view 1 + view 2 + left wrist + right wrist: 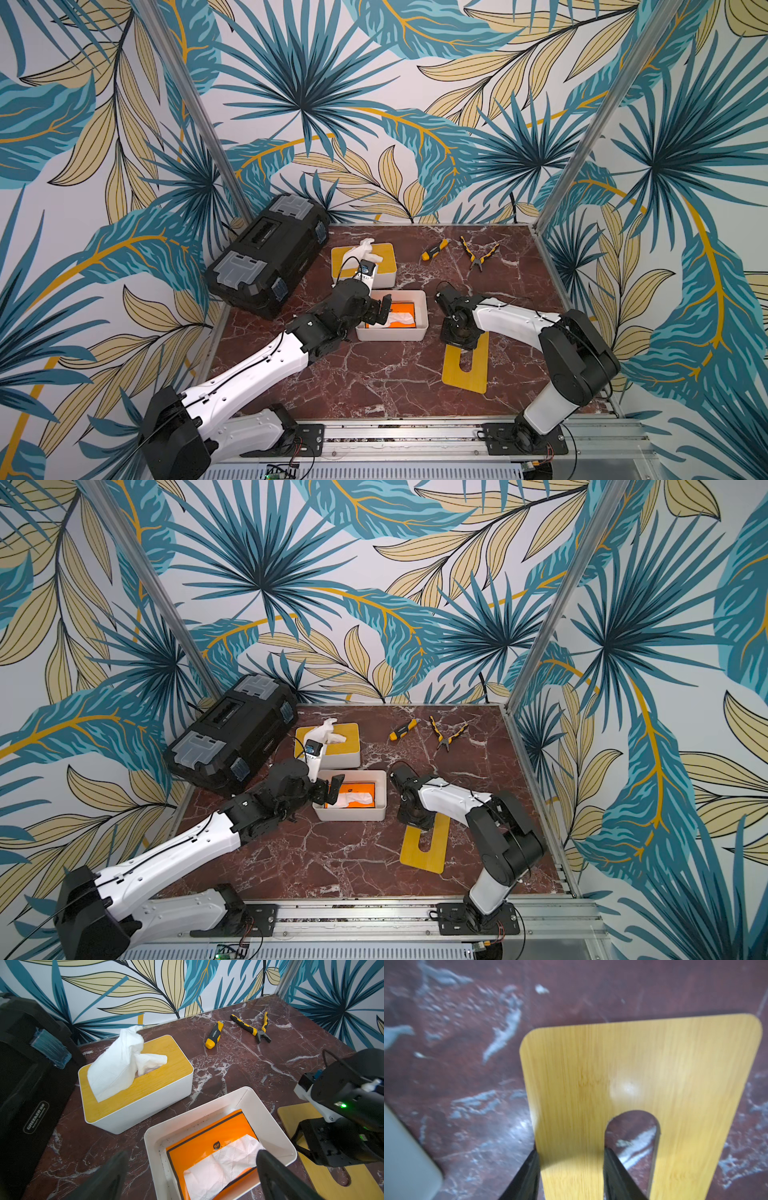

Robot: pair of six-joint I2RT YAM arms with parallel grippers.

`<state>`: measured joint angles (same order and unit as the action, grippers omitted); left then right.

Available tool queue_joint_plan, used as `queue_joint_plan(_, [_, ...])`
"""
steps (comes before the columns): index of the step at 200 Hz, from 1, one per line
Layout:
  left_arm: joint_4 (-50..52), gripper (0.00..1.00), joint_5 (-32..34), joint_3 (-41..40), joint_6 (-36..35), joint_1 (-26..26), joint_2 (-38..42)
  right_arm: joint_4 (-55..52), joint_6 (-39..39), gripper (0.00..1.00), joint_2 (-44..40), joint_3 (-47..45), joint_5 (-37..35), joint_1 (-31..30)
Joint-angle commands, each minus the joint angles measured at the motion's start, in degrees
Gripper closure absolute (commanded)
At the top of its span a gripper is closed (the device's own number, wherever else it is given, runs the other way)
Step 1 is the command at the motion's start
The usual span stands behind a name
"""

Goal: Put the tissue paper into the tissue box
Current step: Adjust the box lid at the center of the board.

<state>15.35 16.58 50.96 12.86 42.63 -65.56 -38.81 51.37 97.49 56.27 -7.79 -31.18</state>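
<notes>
The tissue paper (pixel 395 316) (pixel 209 1153) is an orange pack with white sheets showing, lying inside the open white tissue box (pixel 390 337) (pixel 149 1147) mid-table. My left gripper (pixel 380 311) (pixel 192 1159) hovers open over the box's left end, one finger outside the wall and one above the pack, holding nothing. The bamboo lid (pixel 465 370) (pixel 633 1064) with its slot lies flat on the table to the right of the box. My right gripper (pixel 459 340) (pixel 572 1153) points down at the lid's far end, its fingers pressed against both edges of the strip beside the slot.
A second white tissue box (pixel 361 264) with a bamboo lid and a tissue sticking up stands just behind. A black toolbox (pixel 266 257) fills the back left. A yellow-black utility knife (pixel 434 249) and pliers (pixel 478 253) lie at the back.
</notes>
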Motion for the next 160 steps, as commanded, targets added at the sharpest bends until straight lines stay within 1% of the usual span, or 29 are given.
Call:
queue_joint_plan(1, [0.4,0.00,1.1,-2.0,-0.3,-0.3,1.6,4.2,-1.0,0.62,4.3,2.3,-1.2,0.2])
queue_joint_plan(15, [2.0,0.00,1.1,-2.0,-0.3,-0.3,1.8,3.7,-1.0,0.63,4.8,3.3,-1.8,0.4])
queue_joint_plan(35, [2.3,0.00,1.4,-2.2,-0.5,-0.4,2.3,4.3,-0.4,0.65,4.4,2.4,-2.7,0.9])
queue_joint_plan(59, [1.8,0.00,1.5,-2.7,-0.6,-0.4,2.6,4.9,-0.6,0.65,4.2,1.2,-1.4,1.3])
queue_joint_plan(93, [1.6,0.00,1.4,-2.8,-0.7,-0.5,2.5,5.0,-0.9,0.53,3.7,-1.5,-1.4,1.3])
queue_joint_plan(137, [1.1,0.00,1.5,-3.1,-0.9,-0.8,2.3,5.6,-0.8,0.48,2.5,-4.8,-1.1,1.1])
queue_joint_plan(160, [1.0,0.00,1.6,-3.1,-0.9,-0.9,2.2,5.2,-0.9,0.43,2.1,-5.1,-1.0,1.2])
